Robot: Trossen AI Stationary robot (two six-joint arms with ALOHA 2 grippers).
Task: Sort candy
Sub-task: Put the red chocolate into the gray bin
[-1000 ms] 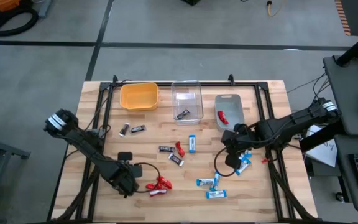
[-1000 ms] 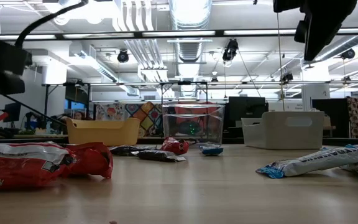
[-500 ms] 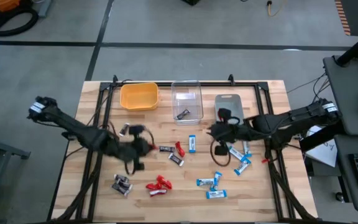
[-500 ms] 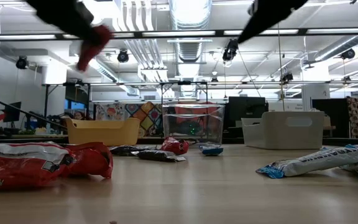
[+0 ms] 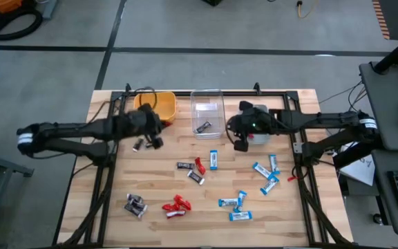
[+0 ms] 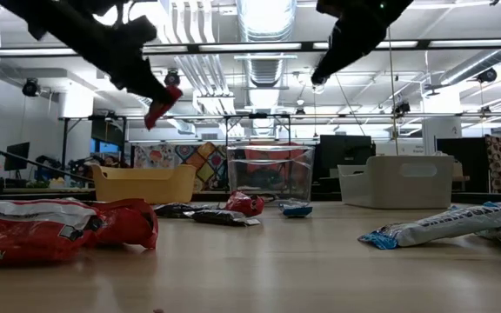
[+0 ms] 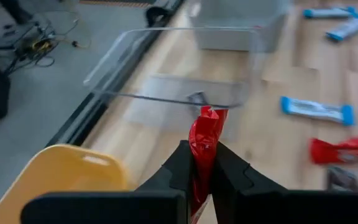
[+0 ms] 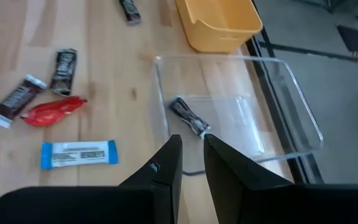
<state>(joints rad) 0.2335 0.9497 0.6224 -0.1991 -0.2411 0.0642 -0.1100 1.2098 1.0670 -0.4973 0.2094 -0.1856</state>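
My left gripper [image 7: 202,163] is shut on a bright red candy [image 7: 205,134] and hangs above the table beside the yellow bin [image 5: 166,104]; the low view shows the same red candy [image 6: 162,104]. My right gripper [image 8: 192,163] hovers between the clear bin [image 5: 208,111] and the grey bin [image 6: 398,181]. Its fingers stand a narrow gap apart with nothing seen between them. Blue-and-white candies [image 5: 267,173], red candies [image 5: 175,205] and brown candies [image 5: 135,205] lie flat on the wood. One brown candy [image 8: 188,117] lies in the clear bin. My left gripper pinches the red candy between its two fingers. The candy's free end [image 7: 207,117] sticks out past the fingertips. The fingers slant down from the table's left side. The candy is lifted clear, high above the table.
The three bins stand in a row along the far edge. Two brown candies [image 5: 146,143] lie below my left gripper. A blue-and-white candy [image 5: 213,160], a red one and two brown ones [image 5: 190,171] lie mid-table. A black frame runs around the tabletop.
My left gripper has risen from the near left of the table with the red candy and swung toward the far edge, up to the yellow bin, turning as it went. My right gripper has moved from the blue-and-white candies toward the far edge and the clear bin.
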